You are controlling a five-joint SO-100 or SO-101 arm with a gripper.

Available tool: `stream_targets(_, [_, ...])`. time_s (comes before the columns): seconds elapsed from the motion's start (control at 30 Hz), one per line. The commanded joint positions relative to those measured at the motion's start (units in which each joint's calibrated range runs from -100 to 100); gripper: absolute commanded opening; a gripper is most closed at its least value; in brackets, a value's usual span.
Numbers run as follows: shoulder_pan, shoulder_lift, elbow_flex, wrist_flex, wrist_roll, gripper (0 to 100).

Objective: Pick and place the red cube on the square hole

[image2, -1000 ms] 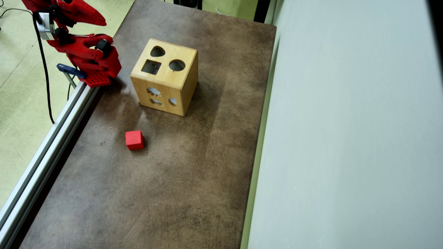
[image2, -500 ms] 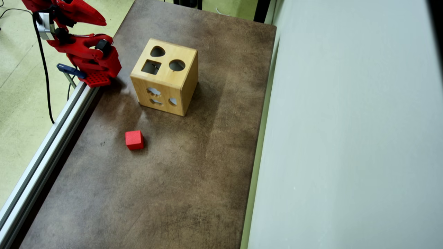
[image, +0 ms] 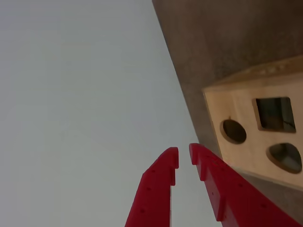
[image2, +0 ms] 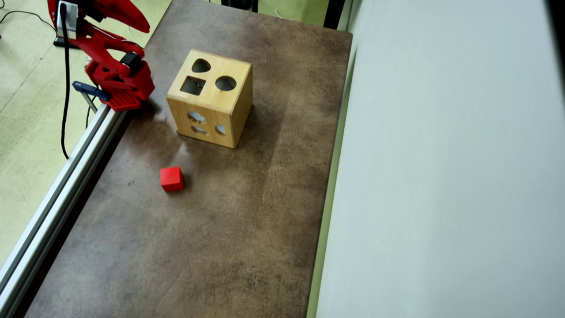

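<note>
Overhead view showed the red cube (image2: 171, 179) lying free on the brown table (image2: 247, 229), at about 7 o'clock from the wooden box (image2: 212, 99), well apart. The square hole (image2: 193, 85) sat in the box's top face. Wrist view showed the gripper (image: 183, 160) empty, its tips parted by a narrow gap.
</note>
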Motion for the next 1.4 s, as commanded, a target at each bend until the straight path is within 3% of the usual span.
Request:
stream_targets(0.0, [8.3, 9.5, -5.6, 0.6, 8.3, 5])
stream_targets(0.3, [16.4, 17.3, -5.3, 0.6, 30.5, 5])
stream_targets(0.53, [17.2, 22.8, -4.1, 0.6, 41.1, 5])
stream_targets(1.07, [16.5, 26.4, 19.9, 0.6, 43.4, 5])
stream_targets(1.37, [16.3, 26.7, 23.6, -1.4, 43.0, 5])
